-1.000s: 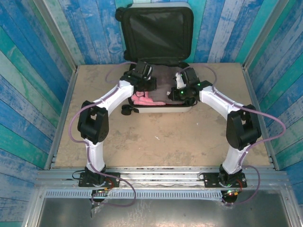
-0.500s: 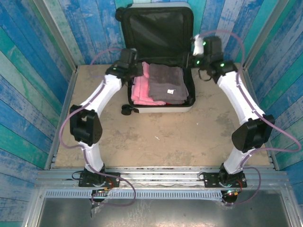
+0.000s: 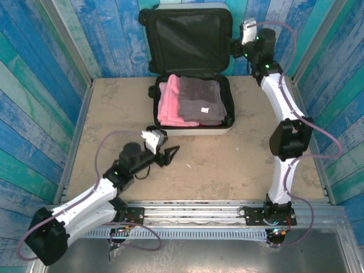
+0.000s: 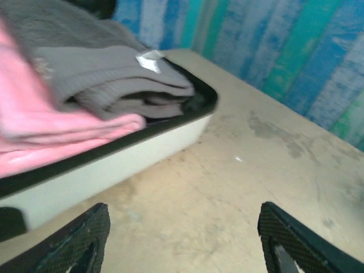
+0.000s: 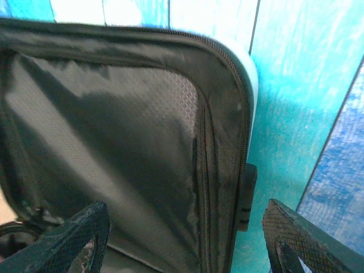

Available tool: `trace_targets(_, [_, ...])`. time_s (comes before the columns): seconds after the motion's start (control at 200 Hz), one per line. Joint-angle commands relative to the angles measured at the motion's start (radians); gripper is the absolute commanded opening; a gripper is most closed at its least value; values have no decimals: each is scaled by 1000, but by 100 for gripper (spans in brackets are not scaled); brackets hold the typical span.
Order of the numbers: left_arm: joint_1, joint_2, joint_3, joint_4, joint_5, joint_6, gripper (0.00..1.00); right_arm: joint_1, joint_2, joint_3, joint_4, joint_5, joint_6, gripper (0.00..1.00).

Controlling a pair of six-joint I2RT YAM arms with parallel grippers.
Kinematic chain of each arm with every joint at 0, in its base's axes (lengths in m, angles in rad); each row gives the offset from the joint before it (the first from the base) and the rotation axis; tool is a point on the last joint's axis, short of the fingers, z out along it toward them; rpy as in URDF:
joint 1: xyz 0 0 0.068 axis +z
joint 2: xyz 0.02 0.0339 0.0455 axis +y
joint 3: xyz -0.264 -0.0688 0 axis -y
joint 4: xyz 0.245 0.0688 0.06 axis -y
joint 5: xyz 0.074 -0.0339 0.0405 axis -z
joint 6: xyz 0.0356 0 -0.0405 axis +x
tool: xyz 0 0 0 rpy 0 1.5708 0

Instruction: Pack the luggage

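Left tool (image 3: 172, 154) and right tool (image 3: 234, 46) both gape wide, empty. At upper centre the luggage (image 3: 190, 129) lies open on the tan desk (image 3: 227, 165), lid against blue plank walls (image 3: 34, 85). The white tag (image 3: 203, 110) on the grey towel (image 3: 199, 94) is unreadable.

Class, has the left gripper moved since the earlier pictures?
Yes. The left gripper pulled back from beside the luggage toward the near edge of the table.

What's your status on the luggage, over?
Left gripper open, empty, low over table. Right gripper open at raised lid edge. Luggage open, pink cloth and grey cloth inside.
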Motion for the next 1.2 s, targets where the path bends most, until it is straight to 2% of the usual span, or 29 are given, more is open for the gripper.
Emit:
trace_targets(0.0, [-92, 30, -92, 295, -148, 56, 70, -7, 97, 147, 50, 30, -36, 72])
trace_targets(0.15, [-105, 176, -115, 418, -150, 48, 65, -9, 226, 273, 81, 72, -9, 71])
trace_targets(0.401, [-105, 387, -77, 512, -151, 71, 63, -13, 377, 406, 149, 147, -21, 60])
trace_targets(0.501, [-105, 495, -55, 579, -163, 58, 60, -17, 406, 417, 176, 142, -21, 48])
trace_targets(0.591, [-105, 594, -24, 657, -177, 31, 58, -20, 426, 428, 178, 130, -20, 43])
trace_targets(0.801, [-115, 879, 33, 939, -250, -123, 53, -22, 444, 415, 193, 65, -21, 38])
trace_targets(0.911, [-122, 1018, 61, 1086, -304, -208, 50, -22, 454, 423, 199, 19, -36, 45])
trace_targets(0.986, [-129, 1089, 86, 1149, -329, -238, 47, -21, 463, 439, 192, -10, -46, 45])
trace_targets(1.021, [-133, 1113, 100, 1163, -340, -247, 46, -21, 465, 438, 196, -11, -43, 43])
trace_targets(1.087, [-140, 1146, 128, 1170, -350, -253, 45, -22, 466, 432, 205, -3, -40, 31])
trace_targets(1.192, [-149, 1168, 157, 1160, -358, -248, 44, -26, 469, 426, 207, -7, -29, 19])
